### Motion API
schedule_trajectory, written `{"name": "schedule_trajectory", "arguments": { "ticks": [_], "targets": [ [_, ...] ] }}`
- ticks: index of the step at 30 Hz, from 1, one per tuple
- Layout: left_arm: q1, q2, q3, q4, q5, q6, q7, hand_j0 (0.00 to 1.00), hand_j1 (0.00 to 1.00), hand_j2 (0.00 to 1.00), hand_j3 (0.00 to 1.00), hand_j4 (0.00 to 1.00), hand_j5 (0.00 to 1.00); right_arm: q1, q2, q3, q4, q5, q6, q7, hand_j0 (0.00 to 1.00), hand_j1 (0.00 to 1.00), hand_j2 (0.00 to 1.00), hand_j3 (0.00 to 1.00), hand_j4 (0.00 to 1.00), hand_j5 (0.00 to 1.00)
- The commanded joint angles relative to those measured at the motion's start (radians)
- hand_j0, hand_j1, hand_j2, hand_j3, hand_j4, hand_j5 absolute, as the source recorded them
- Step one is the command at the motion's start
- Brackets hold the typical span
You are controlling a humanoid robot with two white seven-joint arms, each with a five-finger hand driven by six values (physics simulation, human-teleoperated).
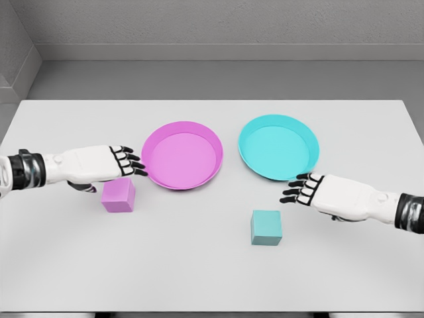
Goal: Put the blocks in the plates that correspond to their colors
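Grey walls and a grey floor strip stand behind a white counter (212, 278) that fills most of my head view. On the counter I count two plates and two blocks, one of each in pink and one of each in teal.

Plates: the pink plate (154, 142) sits left of centre; the teal plate (250, 136) sits just to its right, rims near each other but apart. Both plates hold nothing.

Blocks: the pink block (119, 195) rests on the counter in front of and to the left of the pink plate, outside its rim. The teal block (266, 227) rests on the counter in front of the teal plate, nearer to me, well clear of the rim. The two blocks lie well apart.

Hands: I count two, both white with dark fingertips. My left hand (106, 162) comes in from the left edge and hovers just behind the pink block, fingers stretched out flat toward the pink plate's rim, grasping nothing. My right hand (315, 191) comes in from the right edge, fingers extended and slightly spread, tips at the near rim of the teal plate, grasping nothing. It lies to the right of and behind the teal block, not touching it.
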Motion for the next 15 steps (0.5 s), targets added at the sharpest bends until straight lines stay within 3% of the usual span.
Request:
{"name": "schedule_trajectory", "arguments": {
  "ticks": [1,15],
  "targets": [
    [0.0,0.033,0.0,-0.008,0.009,0.001,0.002,1.0,1.0,1.0,1.0,1.0,1.0,0.002,0.01,0.0,-0.017,-0.006,0.001,0.017,1.0,1.0,1.0,1.0,1.0,1.0],
    [0.014,0.044,-0.046,-0.004,-0.002,0.001,0.004,1.0,1.0,1.0,1.0,1.0,1.0,-0.014,0.014,0.035,-0.043,-0.007,0.001,0.018,1.0,1.0,1.0,1.0,1.0,1.0]
  ]
}}
